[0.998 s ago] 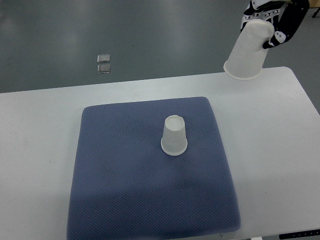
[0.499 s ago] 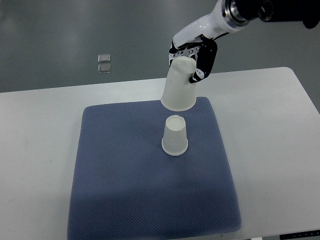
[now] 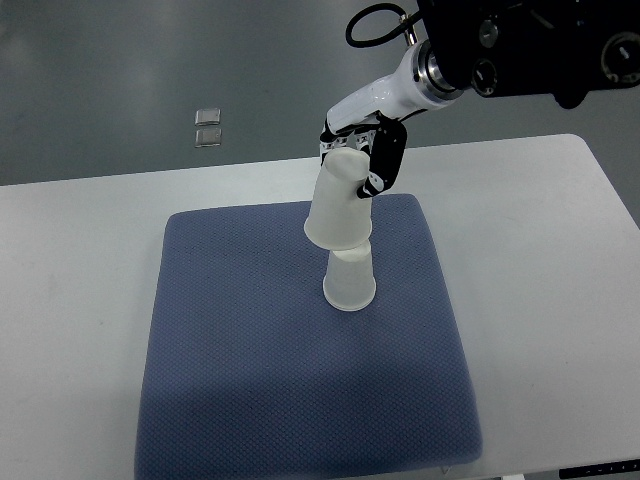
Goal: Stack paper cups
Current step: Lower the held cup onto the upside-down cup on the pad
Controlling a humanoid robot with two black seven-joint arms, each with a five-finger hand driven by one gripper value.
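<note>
Held cup (image 3: 338, 205) | right hand (image 3: 362, 160) clamped on its base | tilted toward 1 o'clock over cup (image 3: 350, 279) | level it, centre, lower straight.

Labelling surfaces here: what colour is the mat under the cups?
Dark blue with a fine dotted weave, mat, top view.

Brightness: bright and even all over, like room light from above.
Shadows: soft and faint; a darker patch on the near part of the blue mat (image 3: 300, 400).
Glare: a pale shine on the grey floor (image 3: 110, 80); the white table (image 3: 560, 280) looks bright but not washed out.
Sharpness: clear in the middle; the bumpy weave of the mat shows well.
Blur: a little soft on the held cup (image 3: 338, 205) and the right hand (image 3: 365, 160).
Edges: table edge bends a bit near the sides.
</note>
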